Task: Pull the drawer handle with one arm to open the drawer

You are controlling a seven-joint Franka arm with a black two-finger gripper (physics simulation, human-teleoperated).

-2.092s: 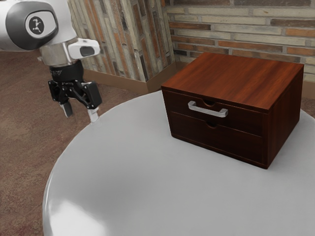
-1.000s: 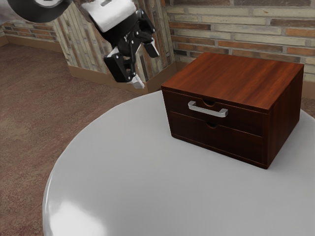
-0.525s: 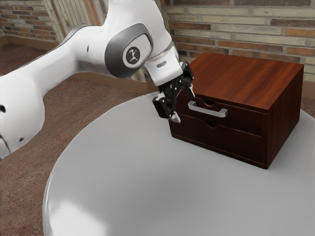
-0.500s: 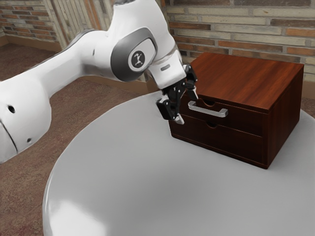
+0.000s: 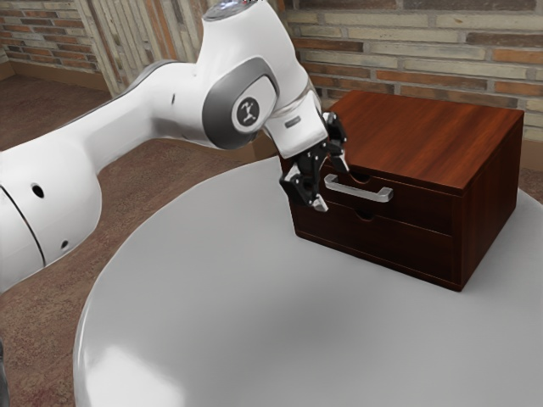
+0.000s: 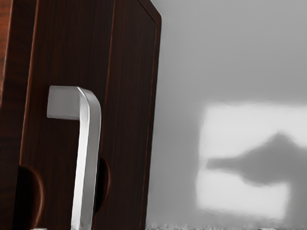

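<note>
A dark wooden cabinet [image 5: 424, 136] stands on the round grey table [image 5: 254, 322] toward the exterior view's right. Its upper drawer [image 5: 416, 206] carries a silver bar handle [image 5: 361, 191] and sits flush with the cabinet front. My black gripper [image 5: 329, 182] is open at the handle's end nearest the exterior view's left, one fingertip [image 5: 320, 205] below the bar and the other above it. The fingers do not visibly clamp the bar. In the wrist view the handle [image 6: 86, 158] lies close ahead of my hand on the drawer front [image 6: 62, 57].
A lower drawer [image 5: 373, 236] without a handle sits under the upper one. Brick walls [image 5: 424, 51] stand behind the cabinet. Bare tabletop spreads in front of the cabinet, and its rim [image 5: 85, 322] curves at the exterior view's left.
My arm has swung from the table's far left edge up and across to the cabinet. Over the last half second the open gripper closed in on the handle's end.
</note>
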